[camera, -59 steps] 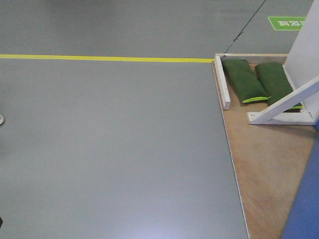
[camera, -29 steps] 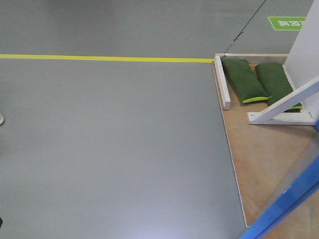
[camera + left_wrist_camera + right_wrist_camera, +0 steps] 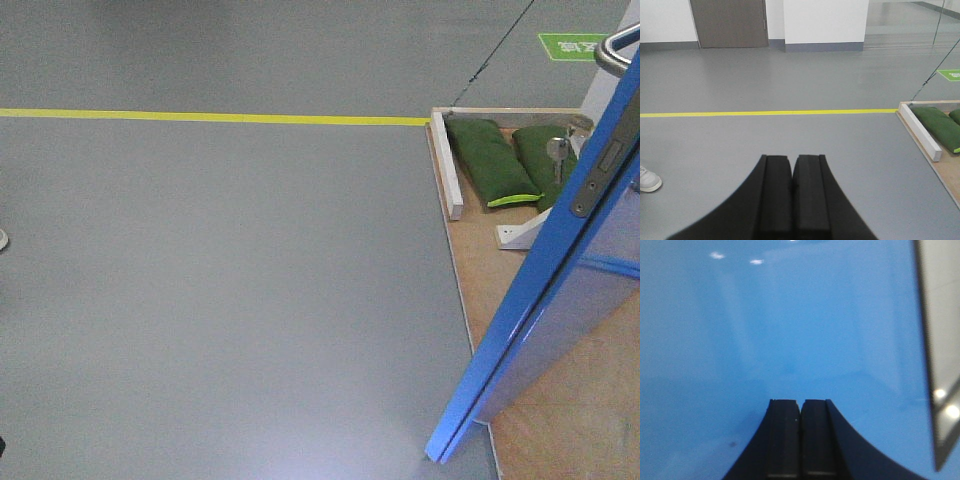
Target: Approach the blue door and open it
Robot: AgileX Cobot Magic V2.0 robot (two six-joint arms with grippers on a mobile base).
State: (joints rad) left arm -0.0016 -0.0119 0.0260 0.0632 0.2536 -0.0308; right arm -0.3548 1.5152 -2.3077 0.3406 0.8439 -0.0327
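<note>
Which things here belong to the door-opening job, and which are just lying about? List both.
Job:
- blue door
- handle
- edge plate
- right gripper, shut, facing the door panel

Lying about:
- green bags
- white brace
- yellow line
- floor sign
- shoe
- left gripper, shut, facing bare floor

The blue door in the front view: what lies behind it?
The left green bag shows whole; the blue door covers part of the right green bag and most of the white brace. Farther right is hidden.
</note>
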